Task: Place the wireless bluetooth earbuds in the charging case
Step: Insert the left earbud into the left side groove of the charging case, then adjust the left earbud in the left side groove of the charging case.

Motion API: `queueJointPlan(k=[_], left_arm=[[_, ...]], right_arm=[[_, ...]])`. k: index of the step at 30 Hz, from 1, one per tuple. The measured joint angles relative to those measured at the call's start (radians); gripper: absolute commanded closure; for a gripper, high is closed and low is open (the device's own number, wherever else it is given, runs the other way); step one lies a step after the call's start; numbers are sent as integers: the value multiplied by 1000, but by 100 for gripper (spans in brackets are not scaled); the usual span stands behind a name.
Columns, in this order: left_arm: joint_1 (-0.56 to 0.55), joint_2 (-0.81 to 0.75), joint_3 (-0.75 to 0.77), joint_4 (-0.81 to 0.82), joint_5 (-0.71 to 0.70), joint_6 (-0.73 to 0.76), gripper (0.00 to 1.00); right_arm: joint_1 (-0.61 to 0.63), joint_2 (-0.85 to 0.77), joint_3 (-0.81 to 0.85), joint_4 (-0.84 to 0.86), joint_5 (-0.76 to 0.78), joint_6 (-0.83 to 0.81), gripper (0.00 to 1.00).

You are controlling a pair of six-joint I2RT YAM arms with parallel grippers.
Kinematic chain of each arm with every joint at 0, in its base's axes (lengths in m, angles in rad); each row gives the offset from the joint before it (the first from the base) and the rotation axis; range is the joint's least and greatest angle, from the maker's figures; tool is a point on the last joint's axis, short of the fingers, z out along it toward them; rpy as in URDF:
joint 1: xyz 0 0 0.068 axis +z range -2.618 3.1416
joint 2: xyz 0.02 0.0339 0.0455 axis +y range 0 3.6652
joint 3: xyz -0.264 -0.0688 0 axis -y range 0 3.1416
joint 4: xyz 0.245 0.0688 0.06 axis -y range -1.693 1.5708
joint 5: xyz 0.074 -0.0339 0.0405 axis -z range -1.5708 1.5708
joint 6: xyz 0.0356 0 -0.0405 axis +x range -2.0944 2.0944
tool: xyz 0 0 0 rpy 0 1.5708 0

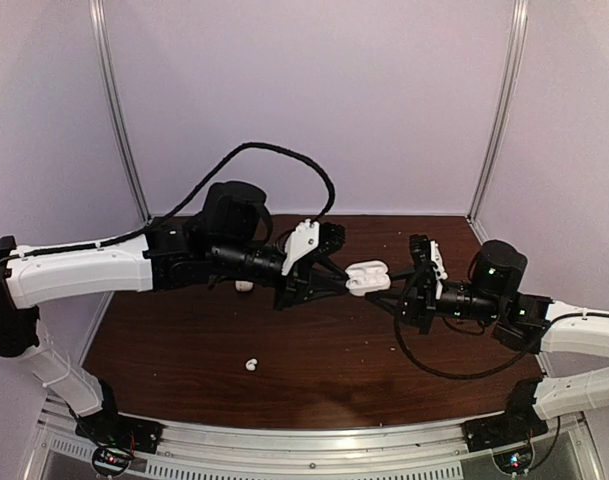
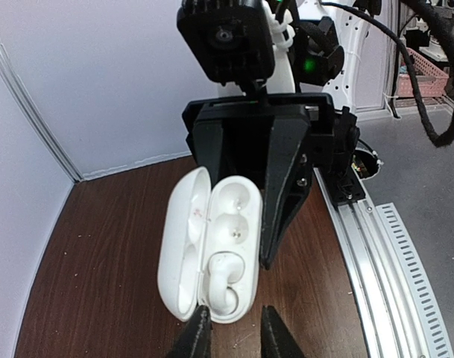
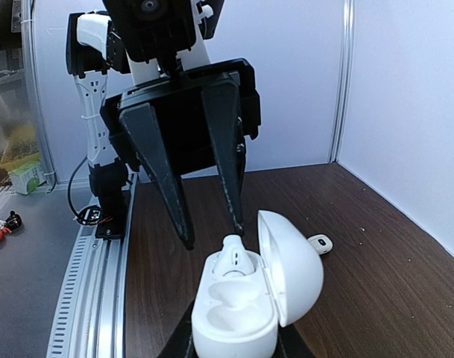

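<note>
case (image 3: 234,313): open, lid (image 3: 290,268) tipped up, held off the table (image 1: 334,375) between the two arms.
right gripper (image 1: 392,284): clenched on the case body from its own side; its pads are mostly hidden behind the shell.
left gripper (image 3: 212,236): fingers spread, nothing between them; one tip just above the seated bud.
seated bud (image 3: 231,259): in the socket nearer the left arm; appears down in place, full seating not confirmed.
second socket (image 3: 228,294): empty.
front bud (image 1: 251,365): loose on the table toward the near edge, well apart from the case.
far bud (image 3: 320,243): small white piece on the table beyond the lid; judged a bud, too small to be sure.
handling: buds judged very light, rigid, glossy and slippery; liable to squirt from a hard pinch or roll if nudged.
hold point: across the rounded head, gentle closure, stem left free to lead into the socket.
case handling: stiff smooth shell, hinge judged the weak part; grip the body, never the lid.
progress: judged one bud in, one socket to fill.
</note>
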Motion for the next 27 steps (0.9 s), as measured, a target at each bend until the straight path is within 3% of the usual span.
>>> queueJointPlan(k=[11, 27], left_arm=[[0, -32, -6, 6, -12, 12, 82], [0, -8, -6, 27, -8, 13, 82]], right_arm=[[0, 18, 0, 5, 0, 0, 100], [0, 27, 0, 5, -1, 1, 100]])
